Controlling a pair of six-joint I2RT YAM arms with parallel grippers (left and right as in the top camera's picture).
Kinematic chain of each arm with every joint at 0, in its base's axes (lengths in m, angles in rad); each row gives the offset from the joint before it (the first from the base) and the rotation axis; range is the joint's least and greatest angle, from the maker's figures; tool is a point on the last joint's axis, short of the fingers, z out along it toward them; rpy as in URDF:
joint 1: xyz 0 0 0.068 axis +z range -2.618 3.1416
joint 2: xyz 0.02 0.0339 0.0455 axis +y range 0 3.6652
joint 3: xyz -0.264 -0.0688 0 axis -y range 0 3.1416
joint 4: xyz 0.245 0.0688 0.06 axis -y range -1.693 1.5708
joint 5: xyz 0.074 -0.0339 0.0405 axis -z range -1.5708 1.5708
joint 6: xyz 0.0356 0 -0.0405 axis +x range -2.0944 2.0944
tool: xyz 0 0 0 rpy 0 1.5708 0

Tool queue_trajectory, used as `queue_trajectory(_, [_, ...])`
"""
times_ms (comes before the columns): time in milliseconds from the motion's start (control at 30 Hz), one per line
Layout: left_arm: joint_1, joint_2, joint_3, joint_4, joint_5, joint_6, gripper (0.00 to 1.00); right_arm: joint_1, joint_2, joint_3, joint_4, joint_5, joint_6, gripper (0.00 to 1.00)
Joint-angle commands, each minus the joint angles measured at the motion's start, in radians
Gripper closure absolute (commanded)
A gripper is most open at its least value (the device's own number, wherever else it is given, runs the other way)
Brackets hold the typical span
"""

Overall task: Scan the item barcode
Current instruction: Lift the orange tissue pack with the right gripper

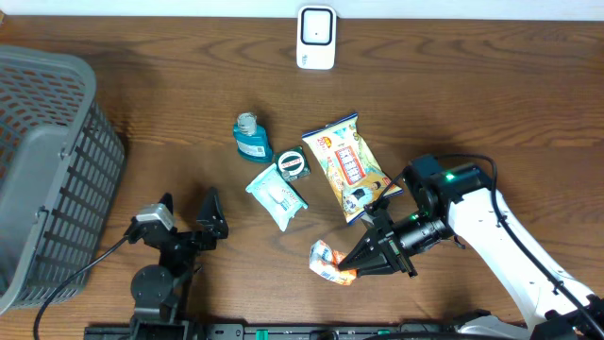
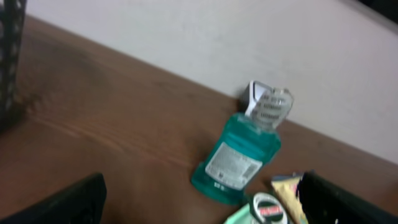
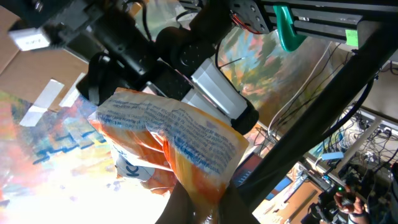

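Right gripper [image 1: 351, 267] sits lower centre-right of the overhead view. Its jaws are clamped on an orange packet [image 1: 327, 261], which sticks out from the tips toward the left of frame. In the right wrist view the packet fills the centre. It's crumpled, with the blue-printed side facing the cam, and it's pinched at its lower edge, where the fingers come in at the bottom of frame. That cam looks upward past the packet, so the bg is rig frame and cables, not the table.

Left gripper [image 1: 189, 215] is lower left in the overhead view, jaws spread wide w/ nothing between them. It's well apart from the orange packet. The left wrist view shows both its dark fingers at the bottom corners.

Other things on the wooden table [image 1: 472, 85]:
- A white device [image 1: 316, 38] at top centre, by the far edge, well apart from the held packet.
- A teal bottle [image 1: 252, 138] standing upright at centre.
- A small round tin [image 1: 293, 163] just beside the bottle, to its lower right.
- A white-and-teal pouch [image 1: 276, 195] under the tin.
- A yellow snack bag [image 1: 350, 168] right of the tin. Its lower end is near the right arm.
- A grey basket [image 1: 47, 170] at the left edge.

We can't tell from these views where the barcode is on the packet.
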Motion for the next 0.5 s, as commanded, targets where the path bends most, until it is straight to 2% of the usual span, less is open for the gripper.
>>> queue_trajectory(0, [0.004,-0.003,-0.002,0.001,-0.014,0.0,0.02,-0.006,-0.011,0.009,0.003,-0.025,0.011,0.99])
queue_trajectory(267, [0.004,-0.003,-0.002,-0.083,-0.014,0.001,0.02,-0.006,-0.011,0.009,0.025,-0.025,0.011,0.99])
queue_trajectory(467, [0.004,0.004,-0.002,-0.077,-0.014,0.001,0.02,-0.006,-0.011,0.009,0.072,-0.024,0.011,0.99])
